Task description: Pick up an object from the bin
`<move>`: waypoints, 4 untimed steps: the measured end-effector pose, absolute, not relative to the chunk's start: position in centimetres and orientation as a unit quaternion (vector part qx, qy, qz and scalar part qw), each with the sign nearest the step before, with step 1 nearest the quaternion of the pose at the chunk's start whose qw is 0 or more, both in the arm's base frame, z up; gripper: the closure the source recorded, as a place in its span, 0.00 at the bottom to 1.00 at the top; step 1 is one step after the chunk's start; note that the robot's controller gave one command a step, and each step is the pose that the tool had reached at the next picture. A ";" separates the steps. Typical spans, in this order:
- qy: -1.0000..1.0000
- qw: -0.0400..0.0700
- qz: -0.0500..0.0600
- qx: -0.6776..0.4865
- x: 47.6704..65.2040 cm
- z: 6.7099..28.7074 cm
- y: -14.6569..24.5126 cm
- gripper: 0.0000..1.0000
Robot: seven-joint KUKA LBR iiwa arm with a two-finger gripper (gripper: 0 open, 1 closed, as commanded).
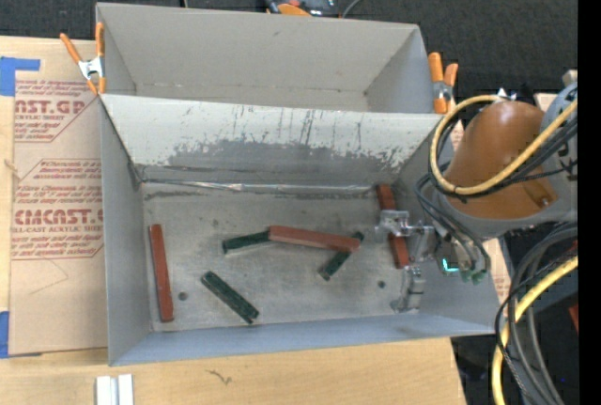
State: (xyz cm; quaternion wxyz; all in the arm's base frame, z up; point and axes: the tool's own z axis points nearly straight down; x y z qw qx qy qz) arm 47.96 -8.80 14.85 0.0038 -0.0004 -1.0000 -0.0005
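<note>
The grey bin (122, 206) holds red-brown bars (313, 239) and dark green sticks (229, 297). At its right wall the end effector (403, 260), fingers spread wide and seemingly gripping nothing, sits over a short red-brown bar (386, 198).

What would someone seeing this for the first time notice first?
Likely the arm's orange cover with looped cables at the right, and below it the gripper, fingers spread by the right wall of the bin with a red-brown stick ending in the gap. Then the floor: a long red-brown stick in the middle among three dark green sticks, and a further red-brown stick along the left wall.
</note>
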 end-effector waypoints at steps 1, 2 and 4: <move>-0.984 -0.001 -0.001 0.180 52.9 8.1 -5.6 0.00; -0.984 -0.001 0.000 0.179 53.0 8.3 -5.7 1.00; -0.917 -0.004 0.001 0.399 56.7 27.7 0.8 1.00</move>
